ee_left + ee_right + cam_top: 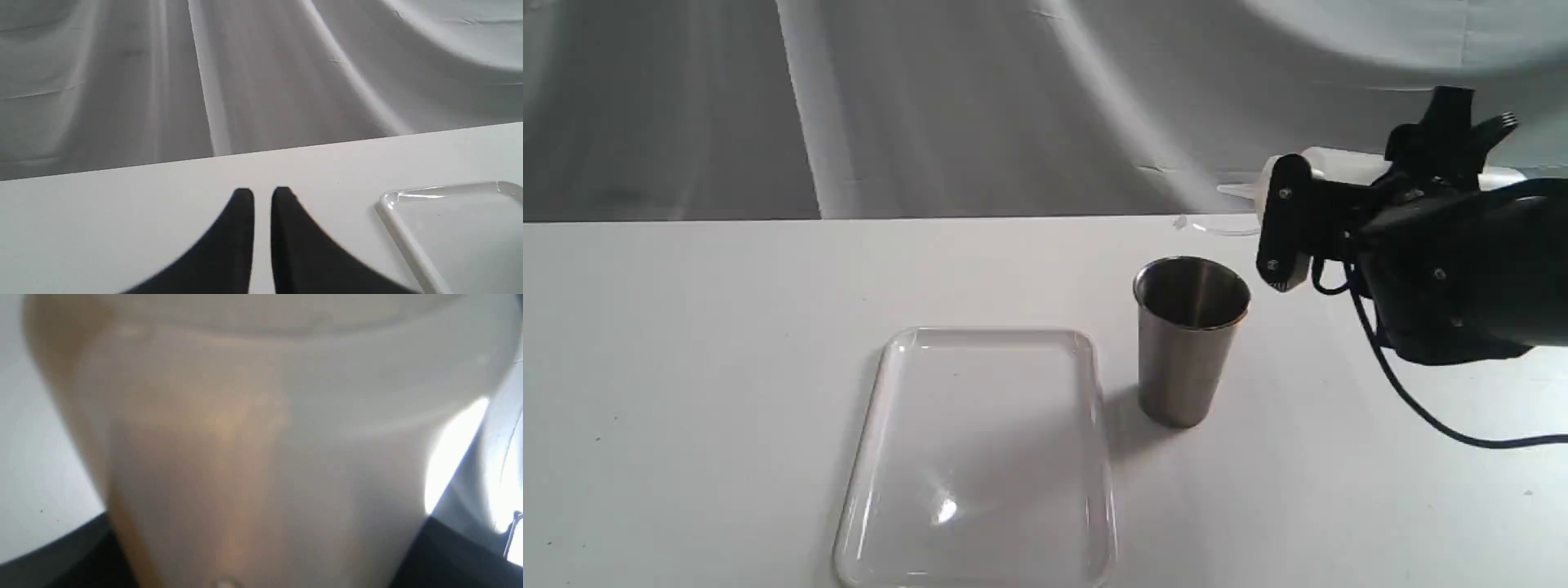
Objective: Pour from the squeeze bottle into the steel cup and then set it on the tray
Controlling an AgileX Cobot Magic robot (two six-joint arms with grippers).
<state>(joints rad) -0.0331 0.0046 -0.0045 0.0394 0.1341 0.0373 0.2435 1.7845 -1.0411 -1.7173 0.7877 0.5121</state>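
Soft even light, glare on the tray point(945, 510), the squeeze bottle point(261, 457) a close-up blur

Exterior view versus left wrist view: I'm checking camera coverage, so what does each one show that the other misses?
Only the exterior view shows the steel cup standing upright beside the tray, and the right end effector holding the squeeze bottle sideways. Only the left wrist view shows the left end effector, nearly shut and holding nothing. Both show the tray, the white table and the grey backdrop.
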